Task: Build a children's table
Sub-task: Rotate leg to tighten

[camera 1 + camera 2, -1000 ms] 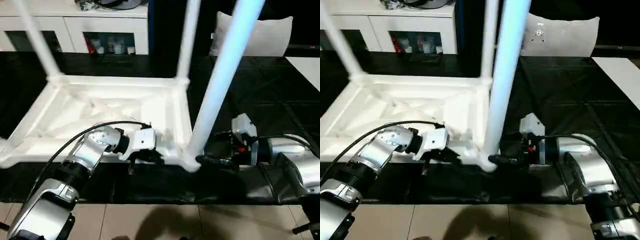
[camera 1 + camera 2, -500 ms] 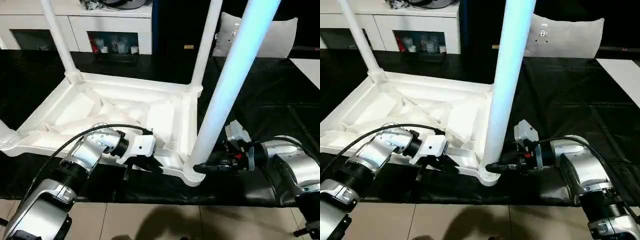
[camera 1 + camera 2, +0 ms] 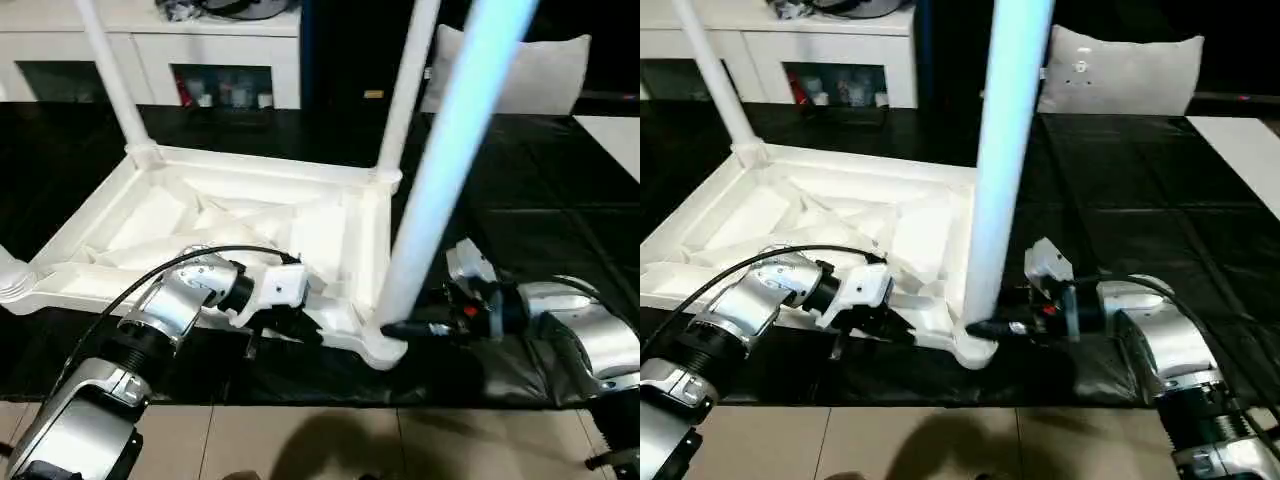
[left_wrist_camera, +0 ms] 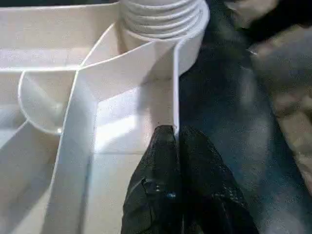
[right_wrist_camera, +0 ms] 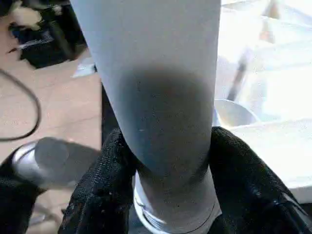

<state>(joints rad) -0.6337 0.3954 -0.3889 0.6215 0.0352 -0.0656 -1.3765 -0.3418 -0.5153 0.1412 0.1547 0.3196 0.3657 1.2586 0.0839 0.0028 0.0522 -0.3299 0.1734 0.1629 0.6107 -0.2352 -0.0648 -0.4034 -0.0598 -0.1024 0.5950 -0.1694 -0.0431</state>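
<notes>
Left eye view: the white plastic ribbed tabletop (image 3: 300, 225) lies upside down on the black mat (image 3: 560, 200). Left wrist view: the left gripper (image 4: 174, 139) pinches its thin side wall. Right wrist view: the right gripper (image 5: 168, 161) clasps the near white tubular leg (image 5: 156, 73) just above its corner socket.

The white table top (image 3: 240, 225) lies upside down (ribbed underside up); tapered white legs (image 3: 445, 160) stand upright in its round corner sockets (image 3: 385, 345).
</notes>
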